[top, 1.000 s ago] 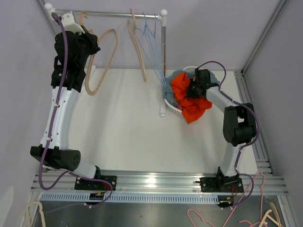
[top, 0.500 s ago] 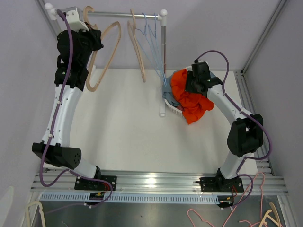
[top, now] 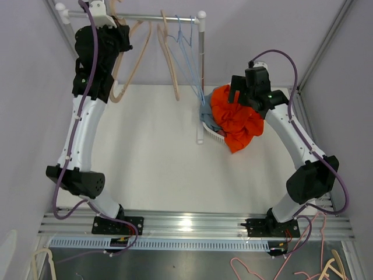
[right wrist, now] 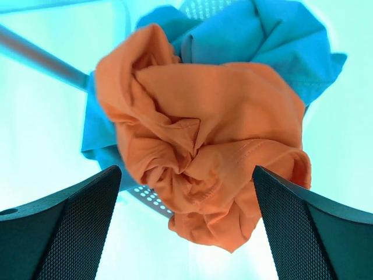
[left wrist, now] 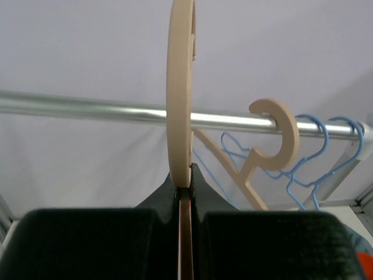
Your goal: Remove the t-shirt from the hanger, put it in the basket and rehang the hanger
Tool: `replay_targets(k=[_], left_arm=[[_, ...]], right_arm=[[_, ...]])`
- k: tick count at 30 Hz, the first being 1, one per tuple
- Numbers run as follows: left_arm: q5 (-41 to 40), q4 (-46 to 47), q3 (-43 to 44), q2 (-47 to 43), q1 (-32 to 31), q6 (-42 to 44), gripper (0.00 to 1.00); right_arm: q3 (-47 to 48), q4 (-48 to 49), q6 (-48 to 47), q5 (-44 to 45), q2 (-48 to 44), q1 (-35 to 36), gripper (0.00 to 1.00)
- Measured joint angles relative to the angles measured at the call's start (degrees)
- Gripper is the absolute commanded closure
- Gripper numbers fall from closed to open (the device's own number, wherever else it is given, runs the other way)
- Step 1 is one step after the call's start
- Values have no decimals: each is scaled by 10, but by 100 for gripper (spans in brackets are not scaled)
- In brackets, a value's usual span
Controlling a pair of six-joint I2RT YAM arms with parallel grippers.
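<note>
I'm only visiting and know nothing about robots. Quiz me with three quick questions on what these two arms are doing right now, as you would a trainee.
1. True or false: the right gripper is clamped on the orange t-shirt.
2. What does the left gripper hold? A) a towel B) the beige hanger C) nothing
3. Fill in: the orange t-shirt lies on a blue garment in a white ____.

Key: 1 false, it is open above the shirt; 2 B; 3 basket.
</note>
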Motion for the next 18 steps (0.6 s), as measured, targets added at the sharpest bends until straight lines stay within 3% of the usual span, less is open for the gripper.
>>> replay_targets(k=[9,18], left_arm=[[54,-123,285,194,-6,0,99],[83,-147,262,210,-17,-1,100]], right_arm=[[12,-7,-10,-1,-67,0,1],[-8,7,-12,-16,-123,-18,1]])
